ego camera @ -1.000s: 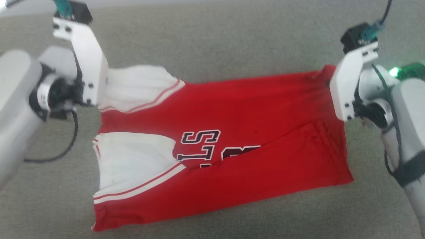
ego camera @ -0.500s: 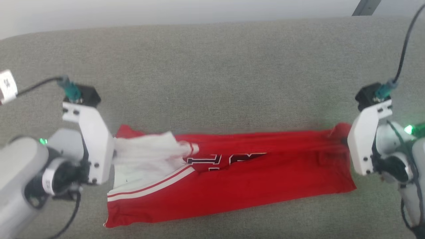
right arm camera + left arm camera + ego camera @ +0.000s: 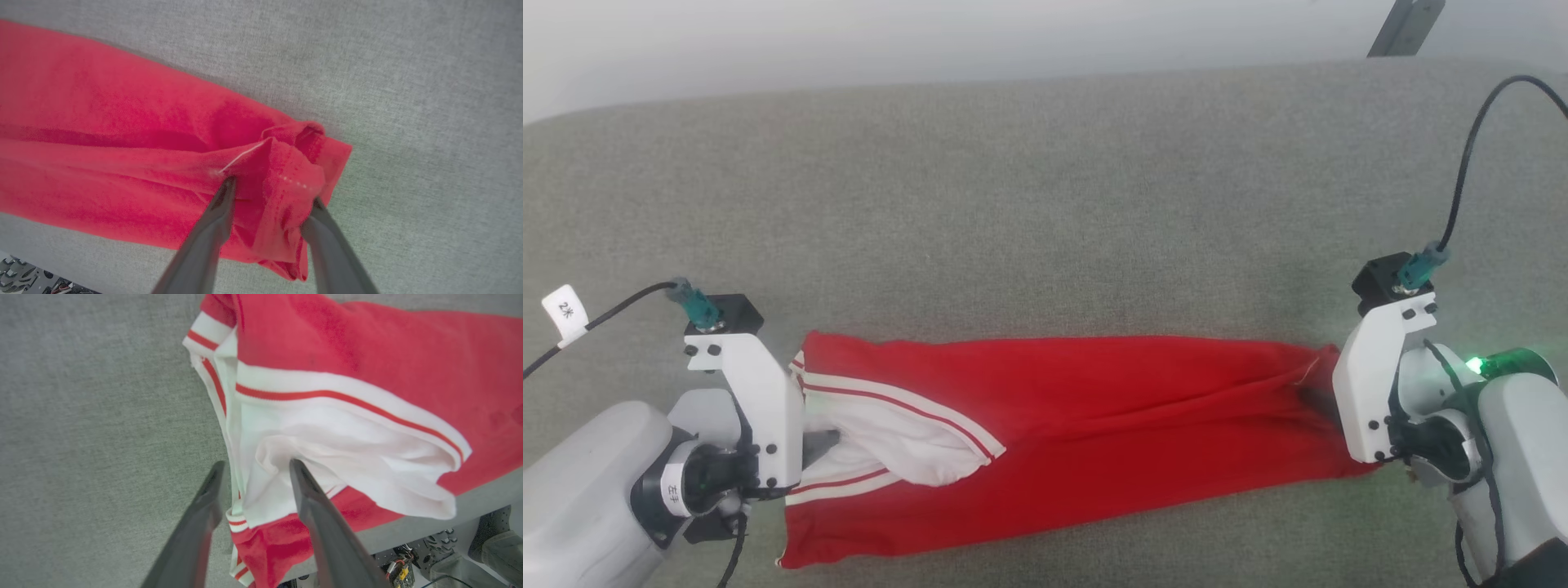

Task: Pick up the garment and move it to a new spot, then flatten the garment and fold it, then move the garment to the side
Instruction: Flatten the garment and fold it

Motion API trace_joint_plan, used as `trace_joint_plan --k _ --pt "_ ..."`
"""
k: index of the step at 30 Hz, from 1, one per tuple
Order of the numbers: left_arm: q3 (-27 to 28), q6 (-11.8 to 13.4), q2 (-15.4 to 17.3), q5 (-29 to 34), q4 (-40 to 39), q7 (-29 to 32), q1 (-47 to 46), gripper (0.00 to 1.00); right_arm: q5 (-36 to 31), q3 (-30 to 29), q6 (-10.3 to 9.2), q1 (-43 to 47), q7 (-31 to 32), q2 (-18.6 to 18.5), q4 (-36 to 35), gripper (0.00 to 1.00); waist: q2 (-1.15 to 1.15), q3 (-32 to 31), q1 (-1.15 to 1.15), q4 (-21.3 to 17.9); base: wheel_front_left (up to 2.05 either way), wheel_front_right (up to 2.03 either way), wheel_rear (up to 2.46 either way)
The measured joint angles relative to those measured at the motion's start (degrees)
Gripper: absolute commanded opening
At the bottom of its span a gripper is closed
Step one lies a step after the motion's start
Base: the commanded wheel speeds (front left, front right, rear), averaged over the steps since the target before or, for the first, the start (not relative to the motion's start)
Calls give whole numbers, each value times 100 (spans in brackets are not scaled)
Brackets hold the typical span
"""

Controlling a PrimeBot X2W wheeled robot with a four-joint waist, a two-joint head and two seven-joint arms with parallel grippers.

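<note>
The garment (image 3: 1111, 425) lies on the grey table (image 3: 1045, 204) as a long, narrow red band, folded lengthwise, with its white sleeve and striped trim at the left end. My left gripper (image 3: 815, 441) is at that end. In the left wrist view the left gripper (image 3: 256, 465) is open, its fingers straddling loose white sleeve fabric (image 3: 327, 445). My right gripper (image 3: 1316, 400) is at the garment's right end. In the right wrist view the right gripper (image 3: 271, 192) is open around a bunched red corner (image 3: 294, 163) that rests on the table.
The grey surface extends well beyond the garment toward the far edge (image 3: 1045, 77). A dark strut (image 3: 1409, 24) stands past the far right corner. The table's near edge (image 3: 470, 498) runs close under the garment, with wiring and parts (image 3: 400, 567) below it.
The head camera has shifted. The garment's far half came down over its near half, hiding the lettering, so it is now a narrow band. Both grippers went from shut to open.
</note>
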Motion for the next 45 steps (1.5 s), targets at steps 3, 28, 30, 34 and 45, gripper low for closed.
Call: trace_joint_plan --k 3,28,30,34,45 --pt "60 -145 -84 -51 224 -193 42 100 -10 29 0 -29 -14 -8 15 100 0 -111 0 5 0 0 0" --pt "1314 -692 168 638 -141 -4617 1524 100 -162 -1167 0 480 -219 -53 684 100 0 -783 0 621 0 0 0" --pt "1432 -712 154 686 -138 -5014 1638 100 -162 -1183 0 478 -345 -23 855 100 0 -757 0 691 0 0 0" --pt "1678 -797 114 894 -74 -5478 1875 100 -126 -1116 0 436 -576 46 1241 100 0 -695 0 807 0 0 0" --pt "3039 -1290 -593 1647 361 -5586 2660 100 199 -515 -3 201 -1049 -67 1894 0 0 -626 0 1043 0 0 0"
